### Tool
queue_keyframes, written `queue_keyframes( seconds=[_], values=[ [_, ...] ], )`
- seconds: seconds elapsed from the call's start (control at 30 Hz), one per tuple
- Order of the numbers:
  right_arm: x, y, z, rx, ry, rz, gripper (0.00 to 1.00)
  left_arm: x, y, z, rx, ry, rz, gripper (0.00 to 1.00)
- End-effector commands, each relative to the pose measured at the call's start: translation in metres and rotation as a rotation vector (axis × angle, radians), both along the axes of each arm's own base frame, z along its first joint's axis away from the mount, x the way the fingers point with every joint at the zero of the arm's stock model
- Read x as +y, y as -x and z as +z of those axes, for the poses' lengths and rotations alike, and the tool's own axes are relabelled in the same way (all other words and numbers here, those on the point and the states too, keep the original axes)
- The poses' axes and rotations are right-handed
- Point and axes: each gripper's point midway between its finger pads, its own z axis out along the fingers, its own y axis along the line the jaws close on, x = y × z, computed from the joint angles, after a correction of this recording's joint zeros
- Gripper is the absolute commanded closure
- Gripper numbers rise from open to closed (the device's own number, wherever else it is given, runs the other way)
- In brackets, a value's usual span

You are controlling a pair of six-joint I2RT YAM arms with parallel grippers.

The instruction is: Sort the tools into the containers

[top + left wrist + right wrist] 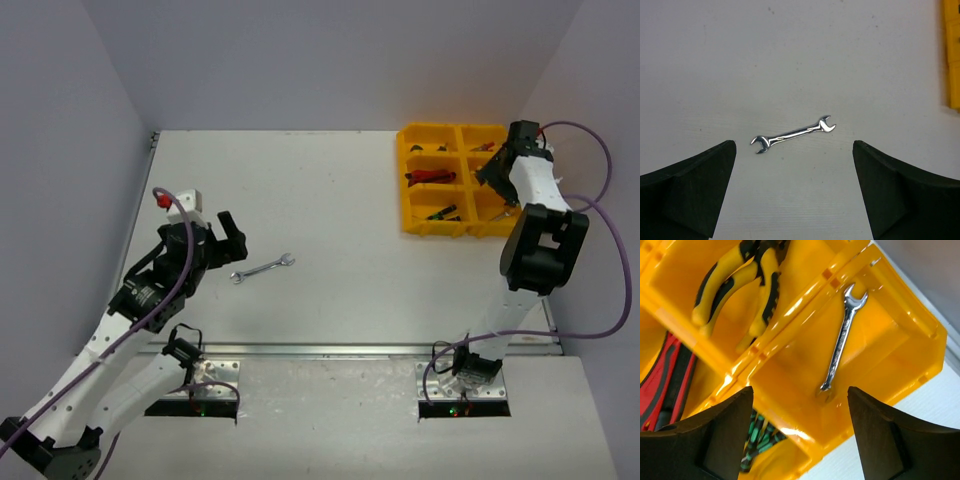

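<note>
One wrench [842, 342] in tray [932, 347], second wrench [792, 134] on table [790, 50]

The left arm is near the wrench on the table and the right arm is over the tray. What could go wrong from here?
1. The table wrench lies flat and thin; the open left gripper might push it aside rather than clamp it.
2. The open right gripper hangs close over the yellow tray; when it pulls away, a finger could catch its wall and shift the tray or disturb the wrench inside.
</note>
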Motion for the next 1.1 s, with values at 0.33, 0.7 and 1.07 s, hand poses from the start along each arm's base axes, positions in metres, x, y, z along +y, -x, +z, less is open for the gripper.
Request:
queue_keyframes(
  seconds=[0.33,0.7,1.07],
  values=[
    [0.155,0.043,0.121,-0.139,0.091,0.523,0.01,-0.034,-0.036,-0.091,0.450,-0.052,0.082,0.00],
    [0.220,0.120,0.113,-0.321,-0.058,0.738,0.01,-0.038,-0.031,-0.131,0.697,0.236,0.815,0.00],
    [0.248,0.144,0.109,-0.370,-0.184,0.866,0.01,-0.060,-0.054,-0.198,0.757,0.467,1.177,0.08]
  ],
)
